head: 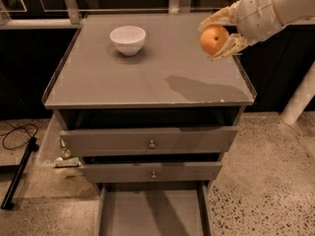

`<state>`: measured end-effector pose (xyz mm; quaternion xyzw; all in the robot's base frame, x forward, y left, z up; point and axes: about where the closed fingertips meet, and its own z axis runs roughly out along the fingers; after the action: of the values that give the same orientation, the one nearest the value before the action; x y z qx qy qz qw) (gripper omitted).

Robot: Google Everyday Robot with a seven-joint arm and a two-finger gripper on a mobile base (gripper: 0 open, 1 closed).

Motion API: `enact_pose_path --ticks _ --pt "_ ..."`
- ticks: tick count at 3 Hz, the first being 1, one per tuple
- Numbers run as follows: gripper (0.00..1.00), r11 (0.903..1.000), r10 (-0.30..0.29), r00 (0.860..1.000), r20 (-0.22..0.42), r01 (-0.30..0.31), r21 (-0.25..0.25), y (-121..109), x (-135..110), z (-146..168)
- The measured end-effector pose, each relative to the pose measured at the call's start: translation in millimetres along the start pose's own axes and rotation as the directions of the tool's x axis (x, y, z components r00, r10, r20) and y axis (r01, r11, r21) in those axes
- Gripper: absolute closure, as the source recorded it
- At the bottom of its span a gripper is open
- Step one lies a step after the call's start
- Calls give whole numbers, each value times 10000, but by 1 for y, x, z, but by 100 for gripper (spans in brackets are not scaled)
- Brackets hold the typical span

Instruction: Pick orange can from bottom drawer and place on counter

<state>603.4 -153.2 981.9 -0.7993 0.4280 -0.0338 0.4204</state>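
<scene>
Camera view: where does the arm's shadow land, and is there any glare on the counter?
Camera view: the gripper, at upper right, holds the orange can over the counter's right side. It throws a soft dark shadow toward the front right. There is no strong glare there, and the bottom drawer is dimmer.

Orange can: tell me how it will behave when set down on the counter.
The orange can is round and smooth, so it will probably roll once released on the flat counter. It looks rigid: the gripper, above the counter's right side, is shut on it with no visible denting. Its smooth skin might be slippery in a light grip.
</scene>
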Motion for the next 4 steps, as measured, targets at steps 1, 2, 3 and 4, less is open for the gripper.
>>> enact_pose_path --ticks 1,2,3,4 --pt "100 9990 387 9992 47 -385 -218 3 15 26" --pt "100 9972 686 9976 -3 -686 -304 -1 30 46" --pt "100 9952 950 9954 -146 -953 -225 -6 47 69" --pt "100 9901 1403 9901 75 -1402 -62 -3 61 95"
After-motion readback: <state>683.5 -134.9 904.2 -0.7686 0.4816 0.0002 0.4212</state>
